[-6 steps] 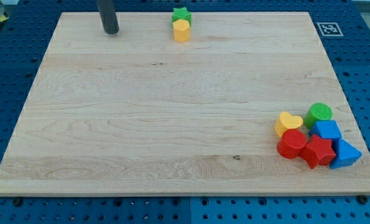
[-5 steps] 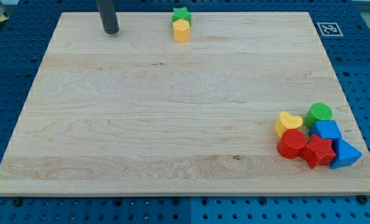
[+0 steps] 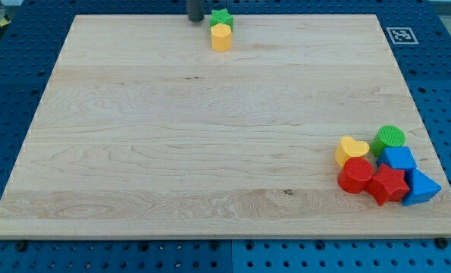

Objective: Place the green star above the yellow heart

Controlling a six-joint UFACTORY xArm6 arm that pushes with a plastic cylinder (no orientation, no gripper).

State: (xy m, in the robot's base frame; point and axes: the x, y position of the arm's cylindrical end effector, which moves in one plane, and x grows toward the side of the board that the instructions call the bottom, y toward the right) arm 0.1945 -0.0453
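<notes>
Since the earlier frame, tip shifted toward the view's right along the top edge of the desk; now just left of the green star, a small gap apparent, contact not certain. Blocks unchanged in position. No fingers on this rig: only a straight dark rod, so nothing to open, close or hold.

Green star at the view's top, near the desk's far edge, touching the yellow hexagonal block directly below it. Well apart, at the view's lower right: yellow heart, with green cylinder to its right and red cylinder below it; further right and below, blue block, red star-like block and blue triangular block, all packed close together.

Handling, as judged: star small, rigid and probably light, likely to slide easily over smooth wood and to rotate if pushed off-centre. No grasp possible; best contact on the flank opposite the intended travel, in line with the star's centre. Long diagonal path to the space above the heart; yellow hexagonal block likely to be dragged along unless separated first.
</notes>
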